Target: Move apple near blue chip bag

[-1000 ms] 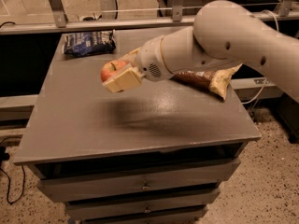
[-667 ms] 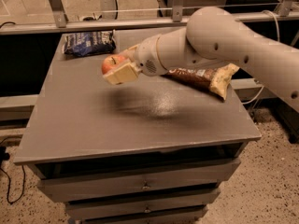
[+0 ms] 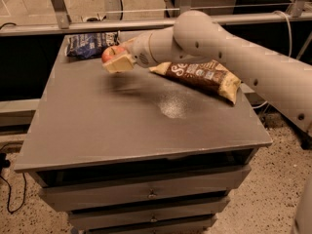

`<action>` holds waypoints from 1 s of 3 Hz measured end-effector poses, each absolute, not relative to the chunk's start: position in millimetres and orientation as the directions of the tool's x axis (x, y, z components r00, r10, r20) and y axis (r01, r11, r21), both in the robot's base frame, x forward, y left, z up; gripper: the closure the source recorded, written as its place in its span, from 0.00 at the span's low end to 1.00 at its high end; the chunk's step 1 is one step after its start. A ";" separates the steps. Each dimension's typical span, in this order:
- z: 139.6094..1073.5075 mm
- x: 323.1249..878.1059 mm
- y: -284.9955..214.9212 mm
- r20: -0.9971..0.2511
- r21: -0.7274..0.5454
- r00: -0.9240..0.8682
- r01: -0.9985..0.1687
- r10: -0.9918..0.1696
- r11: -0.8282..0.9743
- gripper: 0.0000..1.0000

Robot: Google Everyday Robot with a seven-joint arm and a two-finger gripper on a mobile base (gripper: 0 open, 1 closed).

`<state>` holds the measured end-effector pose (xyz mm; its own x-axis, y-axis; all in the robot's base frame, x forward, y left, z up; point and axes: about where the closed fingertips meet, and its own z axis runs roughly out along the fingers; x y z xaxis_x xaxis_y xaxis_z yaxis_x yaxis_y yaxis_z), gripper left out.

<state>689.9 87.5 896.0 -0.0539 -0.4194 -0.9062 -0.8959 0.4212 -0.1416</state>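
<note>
My gripper (image 3: 116, 60) is shut on the red-orange apple (image 3: 111, 53) and holds it above the back left part of the grey table (image 3: 122, 126). The blue chip bag (image 3: 90, 44), dark navy with white print, lies at the table's back left corner, just left of and behind the apple. The white arm reaches in from the right and hides part of the table's back edge.
A larger brown and tan chip bag (image 3: 202, 75) lies at the back right of the table, under the arm. Drawers (image 3: 146, 194) sit below the tabletop. A metal rail (image 3: 73, 26) runs behind the table.
The gripper with the apple has moved back and slightly left, closer to the blue chip bag.
</note>
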 end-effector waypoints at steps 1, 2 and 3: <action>883.6 724.9 91.7 -0.898 -0.150 -0.075 -0.874 -0.433 0.462 1.00; 868.7 749.8 89.8 -0.895 -0.133 -0.113 -0.855 -0.431 0.501 0.85; 859.4 768.8 89.5 -0.904 -0.116 -0.132 -0.840 -0.407 0.530 0.62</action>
<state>768.8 89.5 859.4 -0.1325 -0.4069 -0.9038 -0.8400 0.5301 -0.1155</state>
